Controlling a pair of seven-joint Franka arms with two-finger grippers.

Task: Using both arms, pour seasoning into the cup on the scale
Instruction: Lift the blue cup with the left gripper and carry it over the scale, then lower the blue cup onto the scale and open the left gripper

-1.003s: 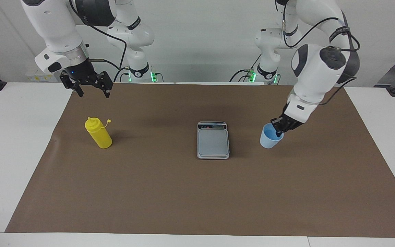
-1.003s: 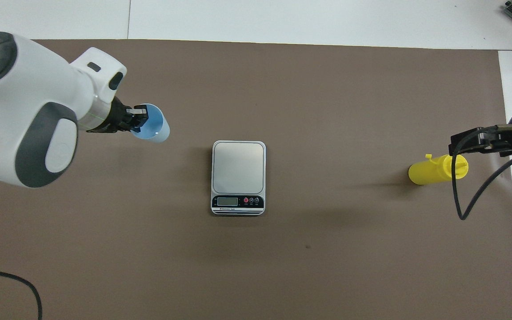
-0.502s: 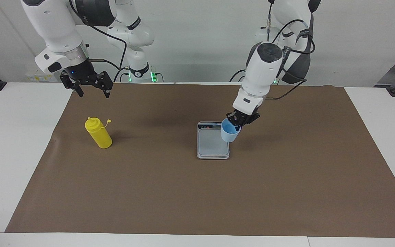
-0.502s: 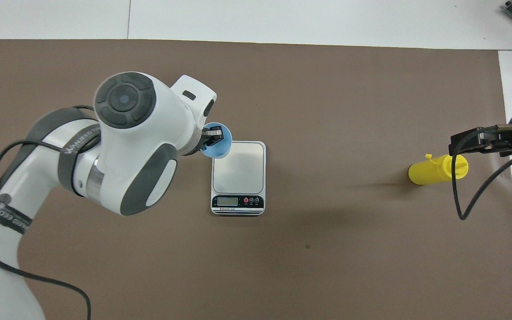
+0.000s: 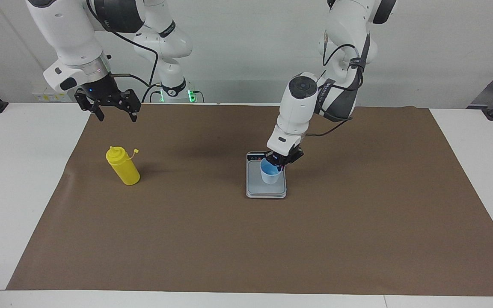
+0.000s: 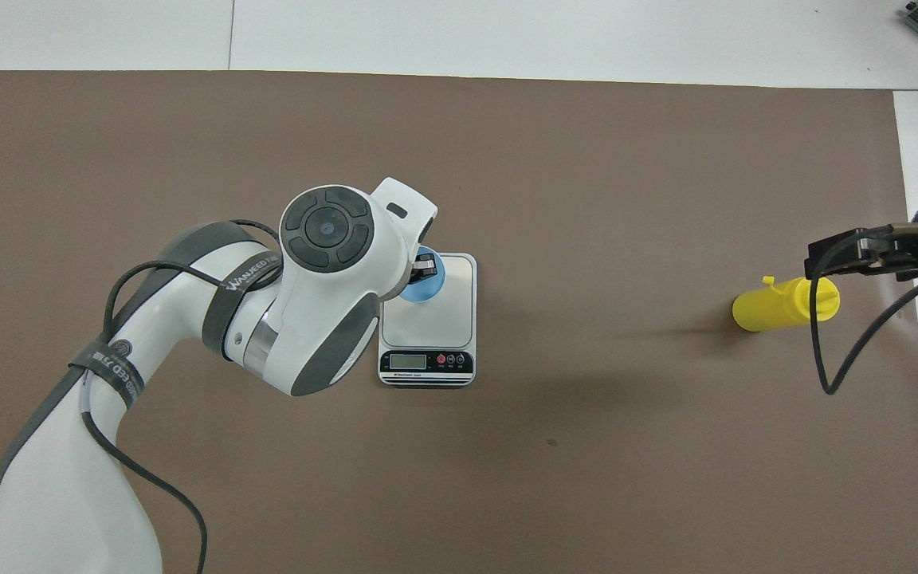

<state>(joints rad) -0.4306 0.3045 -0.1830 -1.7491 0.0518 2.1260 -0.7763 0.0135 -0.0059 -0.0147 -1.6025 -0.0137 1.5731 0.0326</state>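
The cup (image 5: pixel 270 174) sits over the scale (image 5: pixel 266 191), near its edge toward the left arm's end, rim pinched tight by the left gripper (image 5: pixel 277 163). Can't tell if it's touching the plate yet. Yellow seasoning (image 5: pixel 123 171) stands upright w/ lots of bare brown mat (image 5: pixel 246 248) around. Right gripper (image 5: pixel 111 107) hangs wide open above the mat's edge near it.

Bright, even overhead light, both views sharp. Soft diffuse shadows on the brown mat (image 5: pixel 246 239) beside the bottle (image 5: pixel 123 170) and scale (image 5: pixel 266 188); no glare.
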